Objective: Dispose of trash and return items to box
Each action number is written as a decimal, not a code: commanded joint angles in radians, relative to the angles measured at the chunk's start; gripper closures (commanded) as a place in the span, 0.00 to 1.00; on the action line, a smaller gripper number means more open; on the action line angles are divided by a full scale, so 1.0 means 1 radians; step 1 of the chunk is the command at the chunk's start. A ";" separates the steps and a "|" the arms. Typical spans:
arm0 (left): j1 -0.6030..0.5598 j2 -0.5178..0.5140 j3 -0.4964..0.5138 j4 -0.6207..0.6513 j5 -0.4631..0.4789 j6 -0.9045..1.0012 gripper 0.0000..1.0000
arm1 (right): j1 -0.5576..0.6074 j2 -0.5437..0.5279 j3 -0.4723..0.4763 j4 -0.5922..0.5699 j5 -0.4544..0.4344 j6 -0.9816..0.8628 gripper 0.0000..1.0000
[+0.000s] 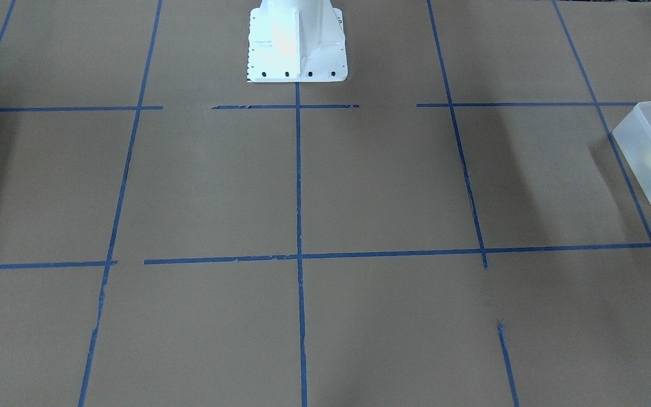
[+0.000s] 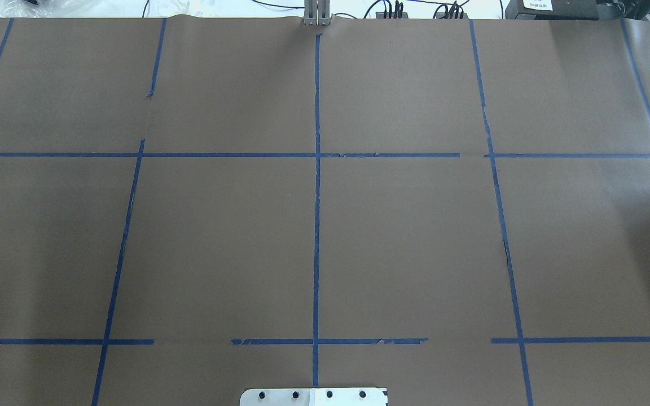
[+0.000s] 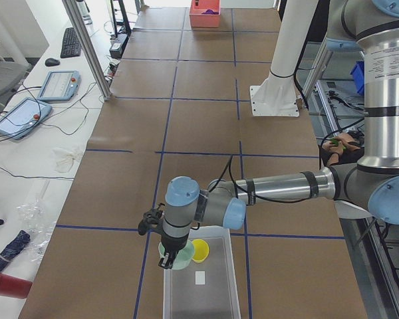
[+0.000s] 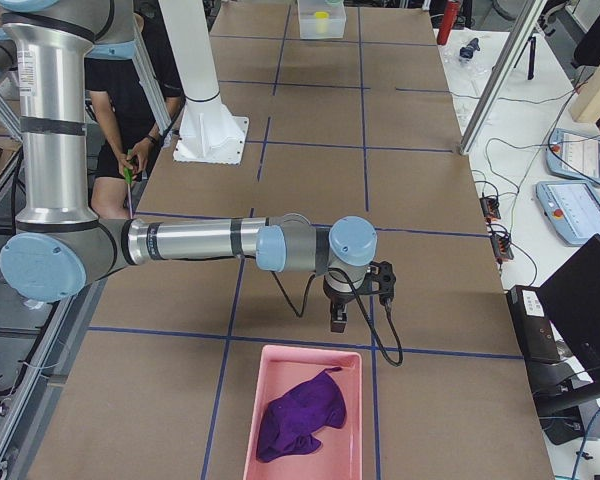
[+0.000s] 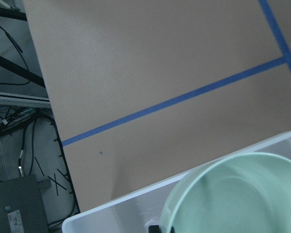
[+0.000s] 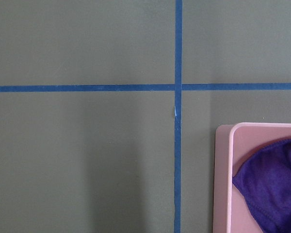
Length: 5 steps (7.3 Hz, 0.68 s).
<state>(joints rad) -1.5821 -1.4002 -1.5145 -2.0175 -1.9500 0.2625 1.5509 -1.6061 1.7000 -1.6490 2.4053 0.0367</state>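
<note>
bowl at the box's end wall, release risk noted

the mint bowl [image 5: 242, 194] is seen at the end of the box [image 3: 216, 296] toward the tabletop's [image 2: 218, 242] middle, close to the wall and just beside the yellow cup [image 3: 200, 250]. the left gripper [image 3: 167, 260] is placed at the bowl's rim; it is clamped on the rim. the right gripper [image 4: 338, 322], state not readable, is parked near the pink tray [image 4: 248, 420]. judged risks: if the bowl is let go while overlapping the wall, it may tip out; the cup or the light box may be nudged on withdrawal.
</note>
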 commanded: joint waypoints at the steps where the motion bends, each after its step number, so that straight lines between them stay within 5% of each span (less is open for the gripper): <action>1: -0.036 0.053 0.115 -0.213 0.033 0.084 1.00 | 0.000 0.000 0.003 0.000 0.000 0.000 0.00; 2: -0.035 0.052 0.156 -0.268 0.033 0.086 0.89 | 0.000 -0.002 0.004 0.000 0.000 0.002 0.00; 3: -0.039 0.053 0.157 -0.268 0.033 0.080 0.01 | 0.000 -0.002 0.001 0.000 0.000 0.000 0.00; 5: -0.044 0.052 0.151 -0.267 0.023 0.075 0.00 | 0.000 0.000 0.001 0.000 0.000 0.000 0.00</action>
<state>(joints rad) -1.6231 -1.3484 -1.3631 -2.2815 -1.9204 0.3390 1.5509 -1.6072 1.7016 -1.6491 2.4053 0.0370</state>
